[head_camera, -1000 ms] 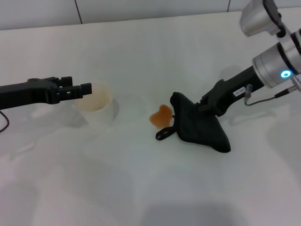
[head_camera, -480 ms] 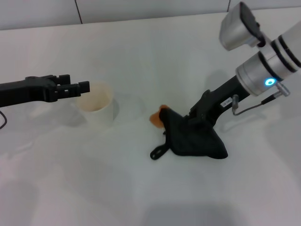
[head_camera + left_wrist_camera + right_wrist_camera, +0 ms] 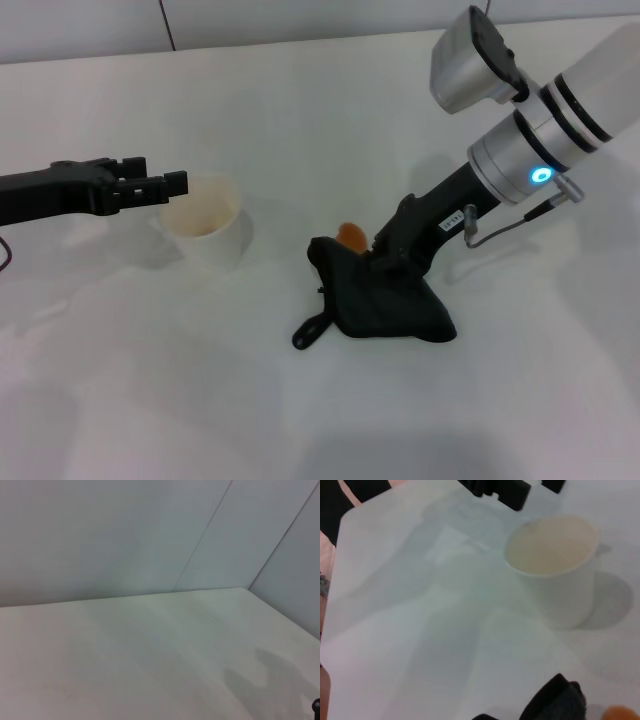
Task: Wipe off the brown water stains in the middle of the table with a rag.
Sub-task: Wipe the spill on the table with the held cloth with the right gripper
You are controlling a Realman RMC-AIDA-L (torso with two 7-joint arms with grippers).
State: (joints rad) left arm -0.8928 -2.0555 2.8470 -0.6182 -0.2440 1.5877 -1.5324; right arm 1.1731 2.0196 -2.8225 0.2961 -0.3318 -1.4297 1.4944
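Right gripper [image 3: 385, 262] clenched on the black rag [image 3: 380, 298], pressing it to the table [image 3: 300, 100]; the brown water stains [image 3: 350, 236] lie mid-table, mostly covered, a remnant showing at the rag's far edge. Wiping stroke in hand; the next pass should sweep over that remnant. Left gripper [image 3: 165, 187] hovers at the white cup [image 3: 205, 233] rim, its jaws open.

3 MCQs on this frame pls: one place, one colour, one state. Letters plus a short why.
1. Where is the cup?
A. right of the rag
B. left of the rag
C. on the rag

2. What colour is the rag?
A. black
B. yellow
C. white

3. How much of the stain shows?
A. all of it
B. none
C. a small part at the rag's far edge

B: the cup stands by the left gripper, the rag lies further right under the right gripper.
A: it is black on the white table.
C: the rag covers most of the orange stain.
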